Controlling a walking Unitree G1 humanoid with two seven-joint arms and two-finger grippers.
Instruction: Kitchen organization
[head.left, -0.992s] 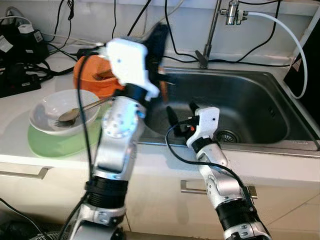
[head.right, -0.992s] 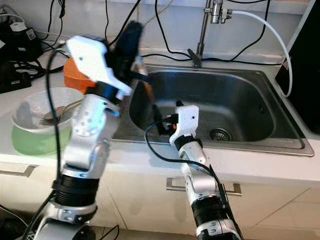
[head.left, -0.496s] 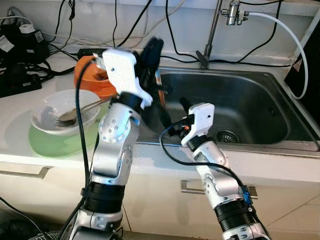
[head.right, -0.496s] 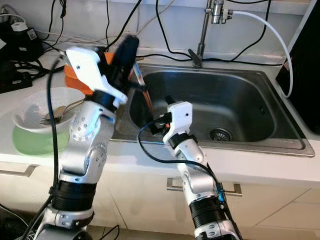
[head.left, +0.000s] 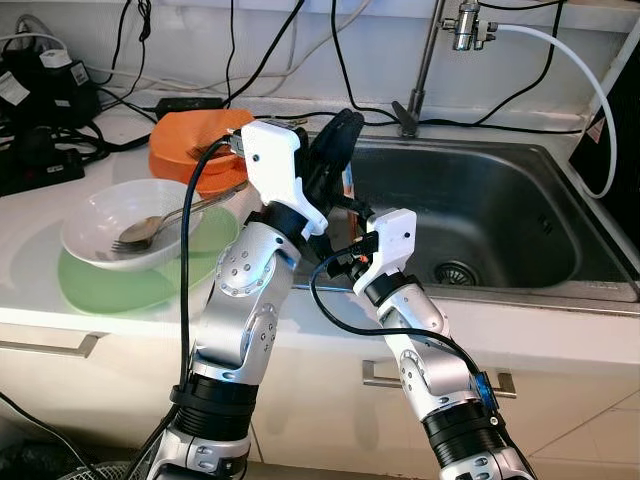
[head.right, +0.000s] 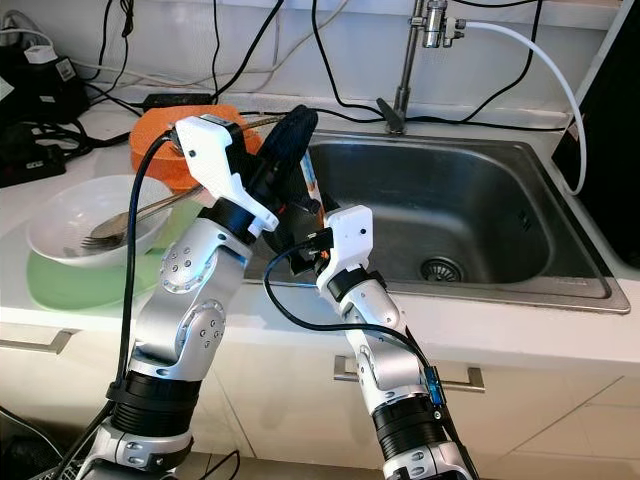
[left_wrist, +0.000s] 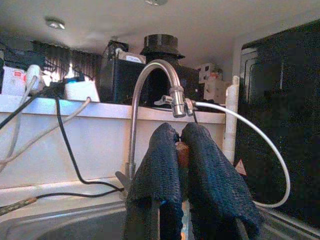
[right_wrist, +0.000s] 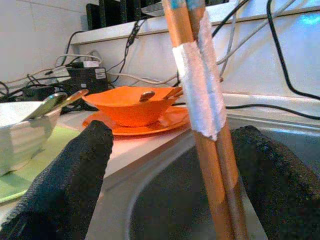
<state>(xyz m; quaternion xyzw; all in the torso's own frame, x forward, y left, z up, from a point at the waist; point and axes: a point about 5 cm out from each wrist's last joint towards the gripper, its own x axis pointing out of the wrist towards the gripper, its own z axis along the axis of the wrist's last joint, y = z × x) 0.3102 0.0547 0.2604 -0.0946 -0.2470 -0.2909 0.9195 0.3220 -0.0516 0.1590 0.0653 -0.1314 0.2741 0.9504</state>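
My left gripper (head.left: 345, 128) is shut on a pair of wooden chopsticks (right_wrist: 205, 125) bound with white tape, held nearly upright over the front left corner of the steel sink (head.left: 520, 230). In the left wrist view a brown bit of the chopsticks (left_wrist: 181, 151) shows between the closed fingers. My right gripper (right_wrist: 175, 132) is open, just below the left one, with one finger on each side of the chopsticks and a gap to each. I cannot tell whether it touches them.
On the counter to the left stand an orange bowl (head.left: 195, 150) on an orange plate and a white bowl (head.left: 100, 215) with a spoon and fork, on a green mat (head.left: 150, 280). The tap (head.left: 425, 60), a white hose and cables line the back wall.
My left arm has come down and to the right with the chopsticks, toward the sink's front corner. The right gripper has moved left and now straddles them.
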